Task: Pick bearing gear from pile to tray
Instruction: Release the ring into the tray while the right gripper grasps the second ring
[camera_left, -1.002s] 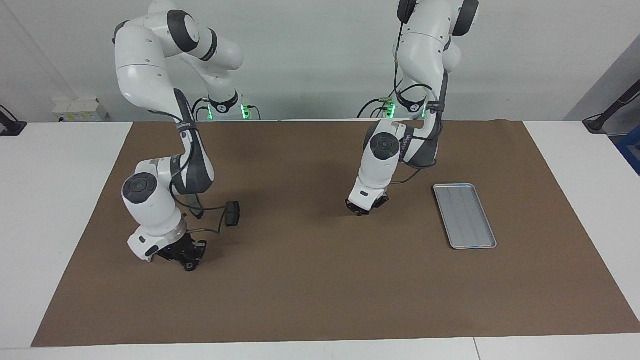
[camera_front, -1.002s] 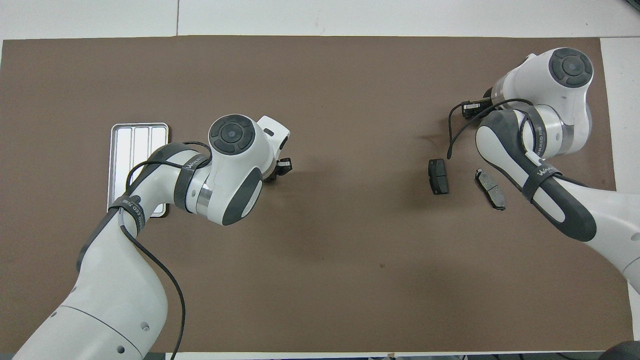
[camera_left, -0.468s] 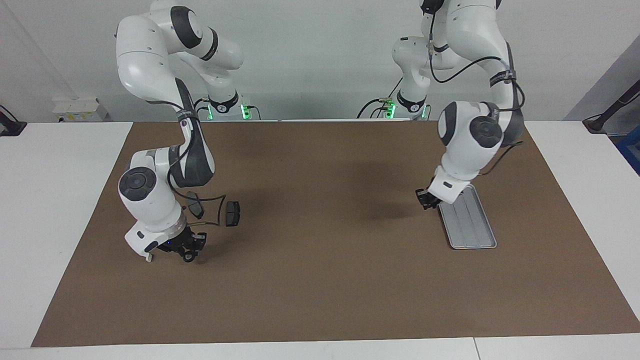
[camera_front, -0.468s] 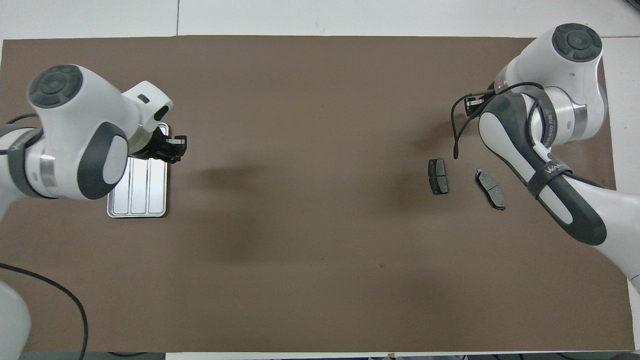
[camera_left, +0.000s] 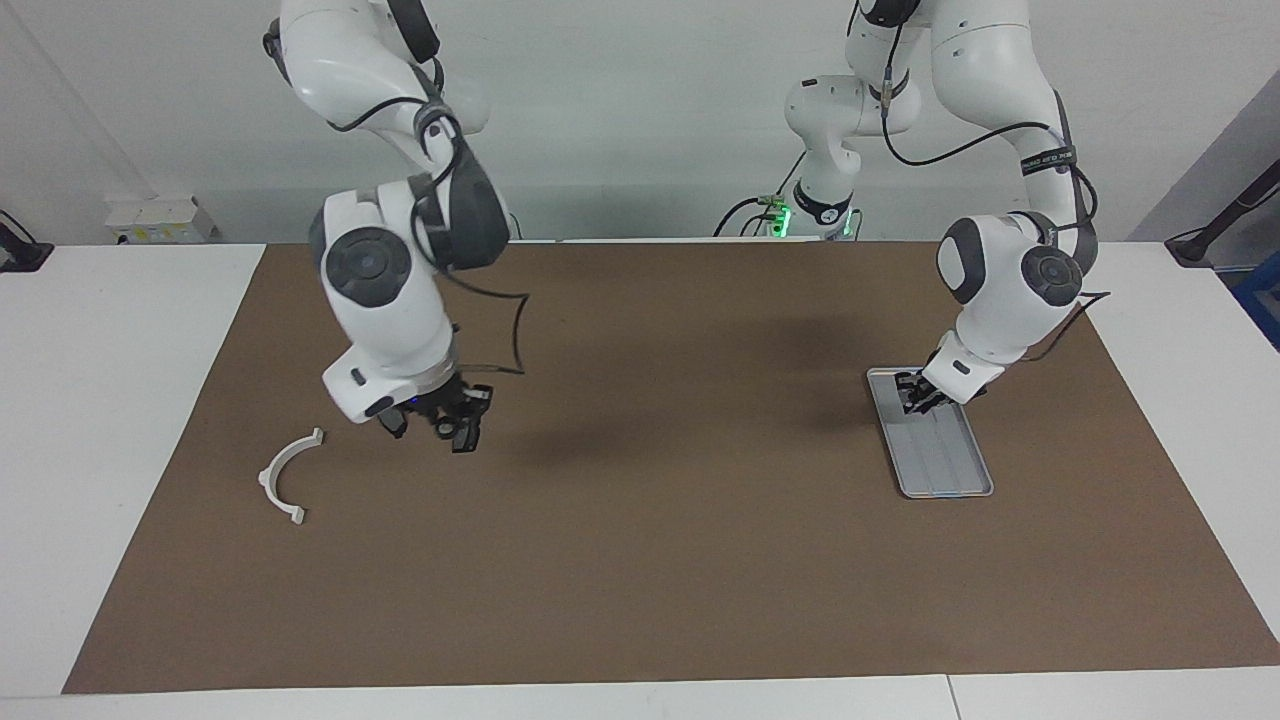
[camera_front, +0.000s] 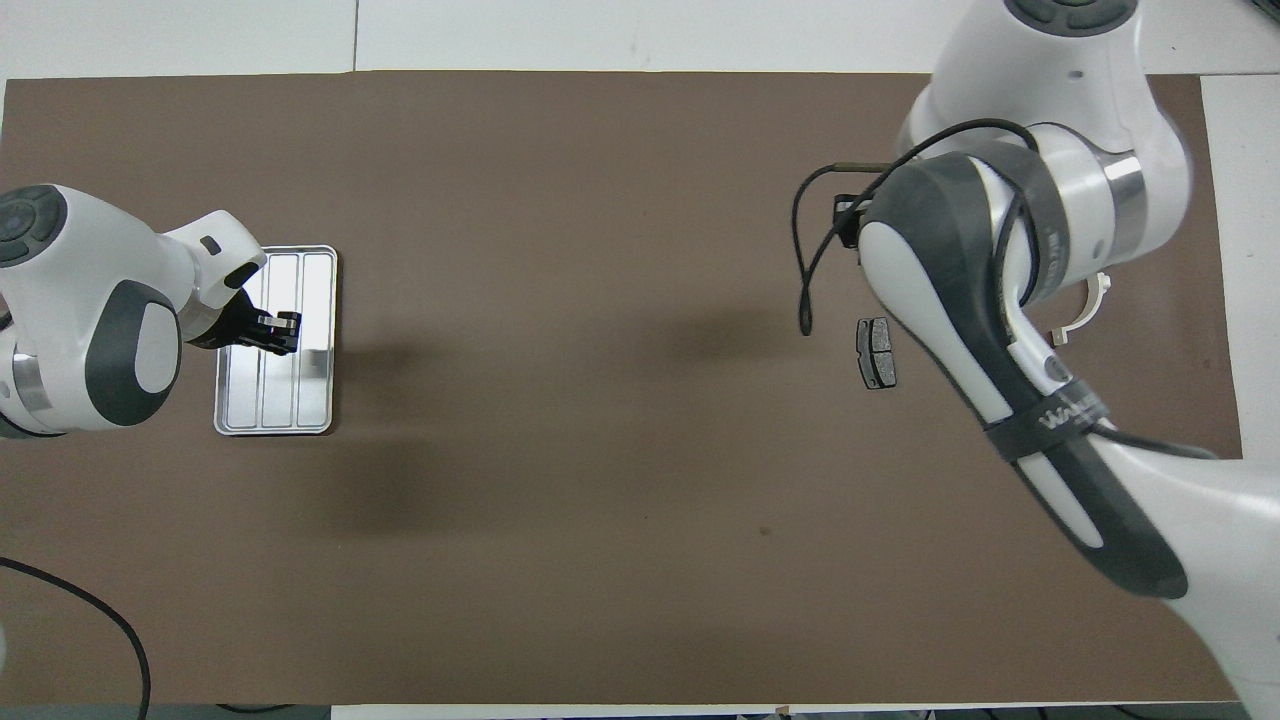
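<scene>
The left tool is partly open over the tray at its end of the desk; no gear is seen. A dropped round part could be rolled out. Near the brake pad, the right tool's grip cannot be told.

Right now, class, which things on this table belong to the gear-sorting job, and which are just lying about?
Job: tray; left jaws, partly open, over it; right jaws, raised near the brake pad.
Lying about: brake pad; white half-ring bracket; brown mat.
</scene>
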